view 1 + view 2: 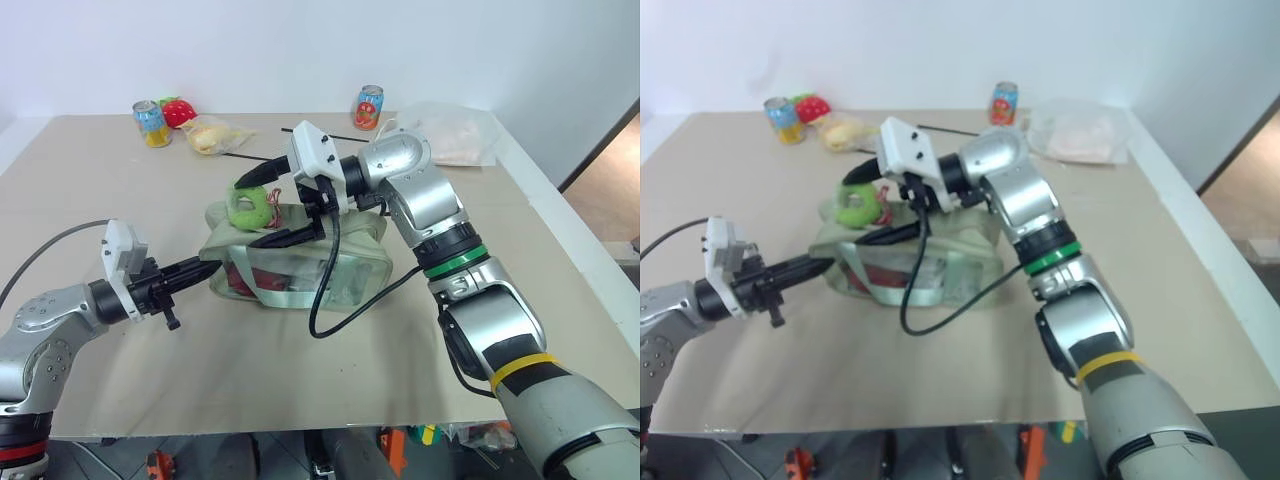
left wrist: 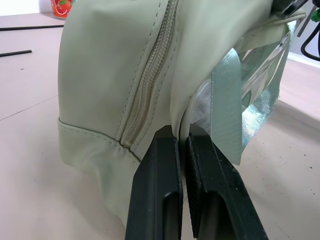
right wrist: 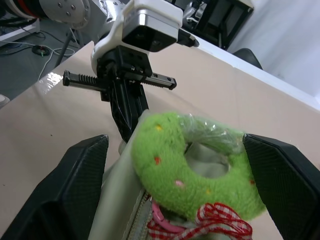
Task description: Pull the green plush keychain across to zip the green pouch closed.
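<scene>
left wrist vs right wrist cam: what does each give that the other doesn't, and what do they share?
Left wrist only: the left gripper shut on the end fabric of the green pouch, beside the zipper, with a strap handle and clear side panel visible.

Right wrist only: the green plush keychain sitting between the open fingers of the right gripper, not yet pinched, plus its red-and-white checked ribbon.

Shared: the pouch's pale green fabric with its zipper, and the tan tabletop.
</scene>
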